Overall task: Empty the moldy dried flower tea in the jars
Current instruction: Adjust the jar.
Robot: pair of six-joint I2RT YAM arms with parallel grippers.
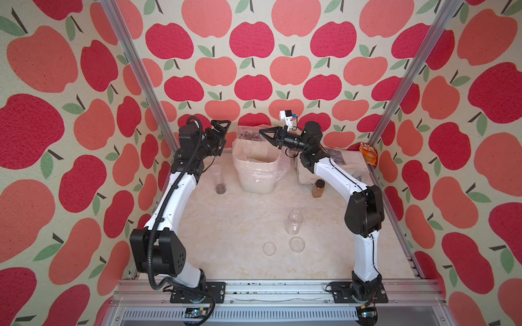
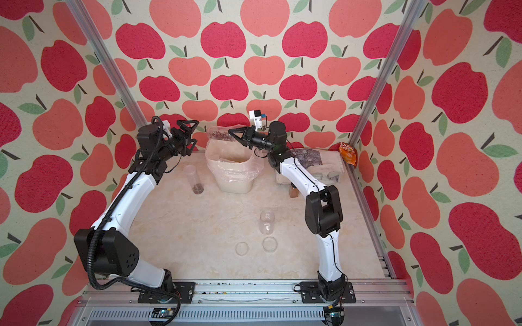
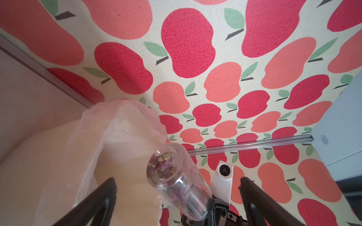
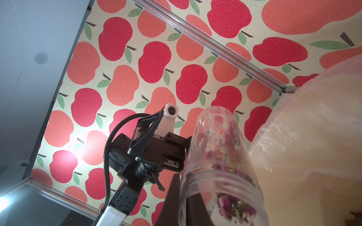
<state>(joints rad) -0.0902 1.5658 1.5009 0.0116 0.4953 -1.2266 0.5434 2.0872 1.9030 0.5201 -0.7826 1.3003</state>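
The right gripper grips a jar with tea, tilted above the bin. The left gripper is wide and holds nothing.

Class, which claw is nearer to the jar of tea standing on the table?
Left. The left claw hangs open above and behind that jar; the right claw is farther off, over the bin, gripping another jar.

Right wrist view crops the mouth of the jar.
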